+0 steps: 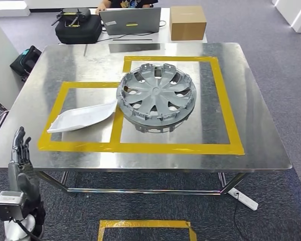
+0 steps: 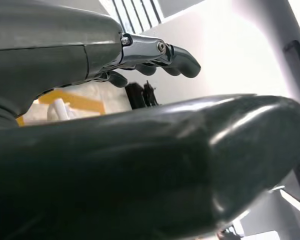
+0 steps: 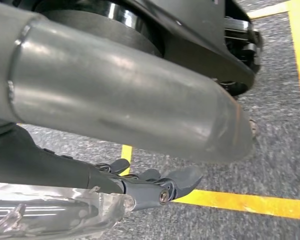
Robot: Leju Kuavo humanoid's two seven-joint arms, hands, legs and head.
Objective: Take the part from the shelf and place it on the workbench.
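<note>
Left hand (image 1: 21,150) occupies the lower left of the head view, raised at the near left corner of the bench (image 1: 262,130). Its fingers are extended and apart, and nothing is held. On the steel bench top, yellow tape (image 1: 141,147) marks two adjoining rectangles. A grey wheel cover (image 1: 156,97) lies flat across the line between them, mostly inside the right rectangle. A white tray (image 1: 83,117) lies in the left rectangle, its right tip just beside the cover rim. Beyond the bench stands a second table carrying a laptop (image 1: 131,21), a black case (image 1: 78,27) and a cardboard box (image 1: 187,22). A person's arm (image 1: 102,7) rests behind the laptop. A white power strip (image 1: 243,198) lies on the grey carpet under the right end of the bench, and more yellow floor tape (image 1: 145,225) shows at the near edge.

Left wrist view: the left hand (image 2: 156,55) reaches out with dark fingers (image 2: 182,61) straight and free of any object. A blurred strip of yellow tape (image 2: 75,101) lies beyond.

Right wrist view: the right hand (image 3: 156,185) hangs over grey carpet crossed by floor tape (image 3: 246,202). Its fingers (image 3: 178,179) are extended and slightly apart, holding nothing.
</note>
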